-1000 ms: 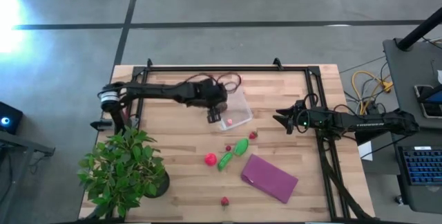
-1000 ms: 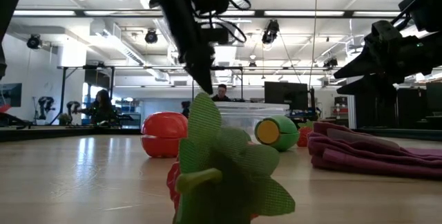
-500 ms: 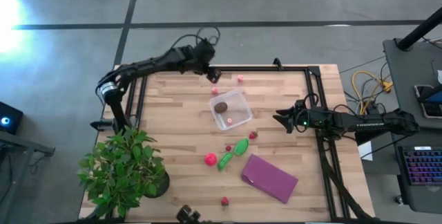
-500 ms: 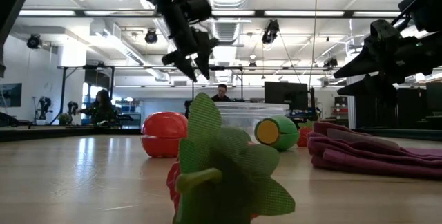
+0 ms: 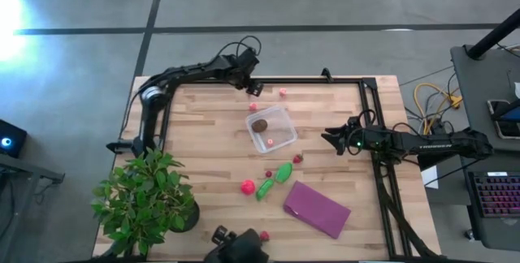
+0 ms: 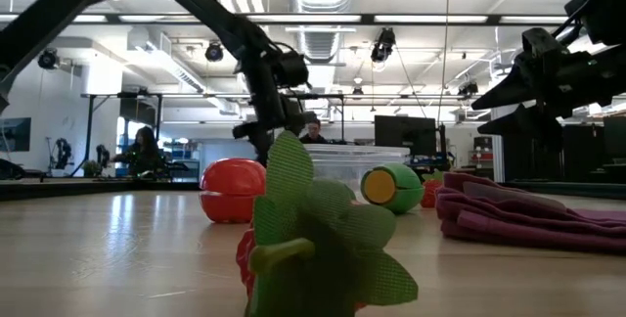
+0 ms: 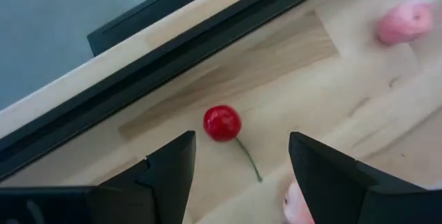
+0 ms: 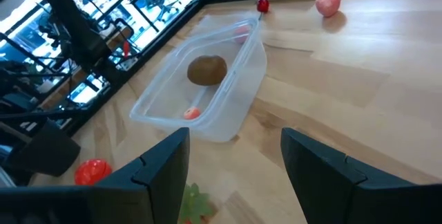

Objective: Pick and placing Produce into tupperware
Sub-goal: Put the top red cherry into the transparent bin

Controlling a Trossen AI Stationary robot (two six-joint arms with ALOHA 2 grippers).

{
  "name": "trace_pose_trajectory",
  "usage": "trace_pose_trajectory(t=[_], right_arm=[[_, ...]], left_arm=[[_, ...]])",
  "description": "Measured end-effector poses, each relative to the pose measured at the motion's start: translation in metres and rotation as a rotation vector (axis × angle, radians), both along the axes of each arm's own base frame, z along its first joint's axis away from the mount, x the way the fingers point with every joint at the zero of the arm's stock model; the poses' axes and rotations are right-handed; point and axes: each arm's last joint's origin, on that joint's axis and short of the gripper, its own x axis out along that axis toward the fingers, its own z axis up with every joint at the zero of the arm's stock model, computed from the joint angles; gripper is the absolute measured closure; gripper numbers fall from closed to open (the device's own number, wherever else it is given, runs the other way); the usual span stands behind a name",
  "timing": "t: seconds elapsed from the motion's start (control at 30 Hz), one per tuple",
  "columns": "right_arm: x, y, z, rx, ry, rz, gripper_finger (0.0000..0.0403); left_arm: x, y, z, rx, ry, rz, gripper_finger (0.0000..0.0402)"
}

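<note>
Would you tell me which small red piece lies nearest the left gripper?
The stemmed cherry by the table's far rail, just ahead of the left gripper; other red pieces lie farther off.

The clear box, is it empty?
No. The clear box holds a brown ball and a small red piece.

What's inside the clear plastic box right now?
Inside the clear box sit a brown ball and a small red piece. The box is see-through with no lid, so nothing inside looks hidden. Both pincers are away from it.
</note>
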Motion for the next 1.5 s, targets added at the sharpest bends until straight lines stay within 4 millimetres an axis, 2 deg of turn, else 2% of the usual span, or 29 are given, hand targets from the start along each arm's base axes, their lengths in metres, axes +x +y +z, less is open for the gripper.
trace_pose_trajectory(t=[0.2,1.0,1.3,1.5], right_arm=[[0.000,0.000,0.000,0.000,0.001,0.000,0.0184],[0.000,0.000,0.000,-0.026,0.011,0.005,0.0184],[0.000,0.000,0.000,-0.029,0.012,0.006,0.0184],[0.000,0.000,0.000,-0.029,0.012,0.005,0.0184]], left_arm=[[0.009,0.011,-0.020,-0.098,0.015,0.010,0.0183],[0.003,0.022,-0.032,-0.089,0.026,0.036,0.0185],[0.003,0.022,-0.032,-0.091,0.019,0.029,0.0255],[0.003,0.021,-0.034,-0.106,0.009,0.021,0.0269]])
